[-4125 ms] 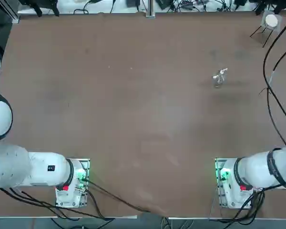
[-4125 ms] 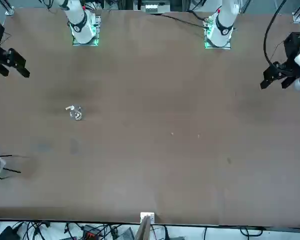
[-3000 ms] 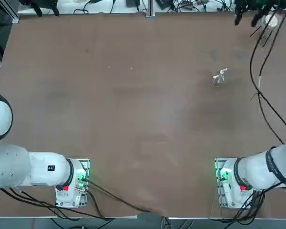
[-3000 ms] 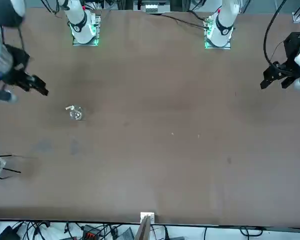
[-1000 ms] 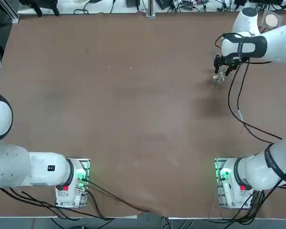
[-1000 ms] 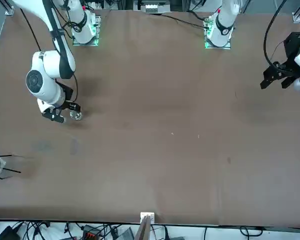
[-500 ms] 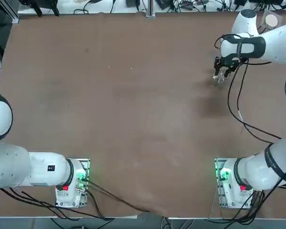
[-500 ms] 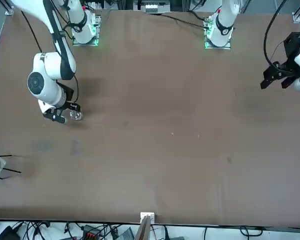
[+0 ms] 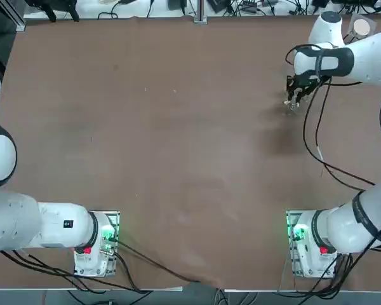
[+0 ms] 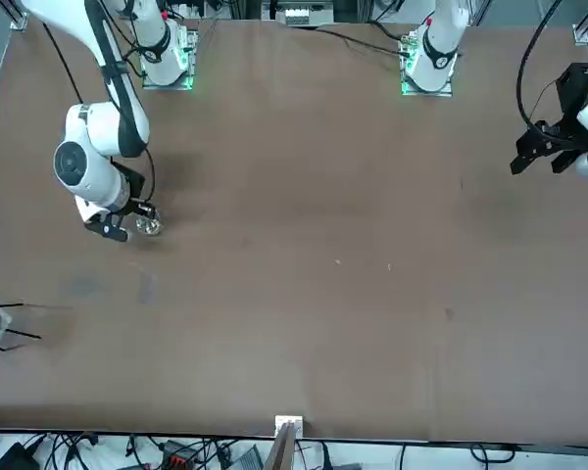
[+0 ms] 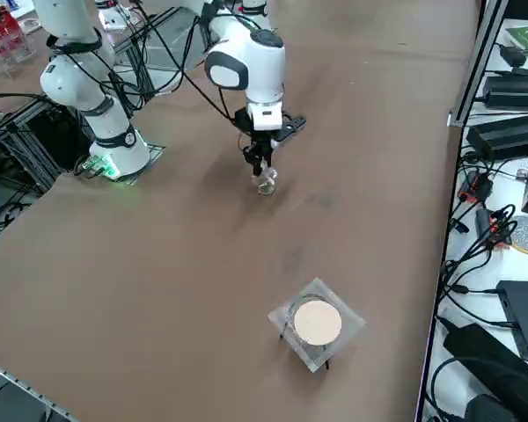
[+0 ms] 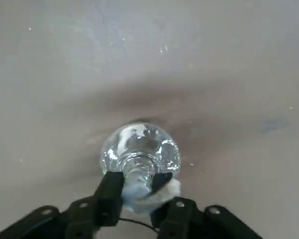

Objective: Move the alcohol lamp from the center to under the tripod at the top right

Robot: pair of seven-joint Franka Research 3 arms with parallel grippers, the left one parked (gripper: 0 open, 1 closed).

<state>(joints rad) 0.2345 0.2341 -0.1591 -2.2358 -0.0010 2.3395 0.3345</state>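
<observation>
Alcohol lamp [image 12: 144,147] and tripod [image 11: 317,323], as arranged on the brown bench [image 9: 159,152]. The lamp is seen in the upper right part of the bench in the top view, set well in from the edges, with its rounded glass body beneath the right end effector [image 12: 142,180]. In the right wrist view, the neck of the lamp is bracketed closely on two sides by the end effector, and the whitish top is partly covered. The end effector is narrowed about the neck; the glass is clamped, not merely surrounded. The tripod is located near the far right corner in the top view, close to the far edge, and is partly hidden there by the right arm [image 9: 362,60]. In the right side view, the tripod is shown well apart from the lamp, with a broad stretch of brown surface between them; its pale round disc [image 11: 318,322] is seen from above. A much wider expanse of surface is extended from the lamp toward the left side of the top view. Toward the robot, the nearby surface is crossed by dark cables [image 9: 305,130], which are looped below the right arm in the top view.
</observation>
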